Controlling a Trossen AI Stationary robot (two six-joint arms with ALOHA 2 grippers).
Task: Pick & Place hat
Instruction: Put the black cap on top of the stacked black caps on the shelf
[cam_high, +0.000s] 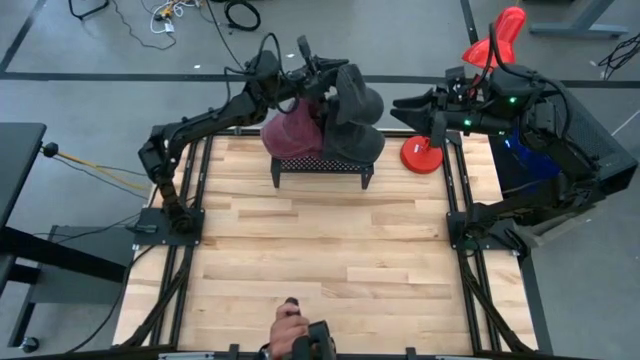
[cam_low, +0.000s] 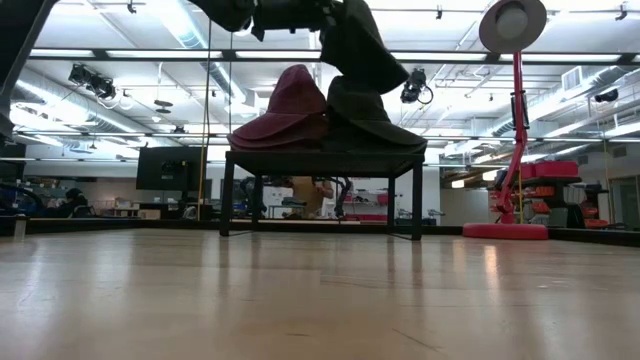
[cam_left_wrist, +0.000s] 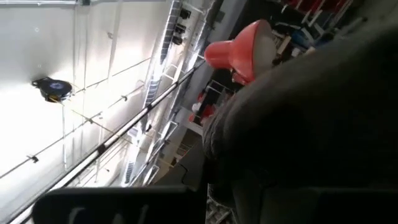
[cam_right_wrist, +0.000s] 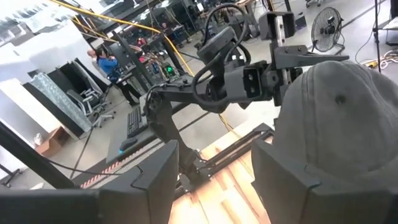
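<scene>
The grey hat (cam_high: 355, 105) and the maroon hat (cam_high: 292, 130) look like soft matt cloth, the stand (cam_high: 320, 163) beneath them dark perforated metal, the table (cam_high: 320, 260) smooth pale wood, the lamp (cam_high: 425, 155) glossy red.

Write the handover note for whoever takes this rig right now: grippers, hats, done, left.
Left gripper: shut on the dark grey fabric hat, holding it lifted above the small black mesh stand at the table's far edge.
Right gripper: open, empty, hovering beside the grey hat, near the red lamp.
Maroon fabric hat: resting on the black stand, with another dark hat beside it.
Done: grey hat picked up.
Left: place it; the top of the other dark hat seems the likely spot, though that is a guess.
</scene>
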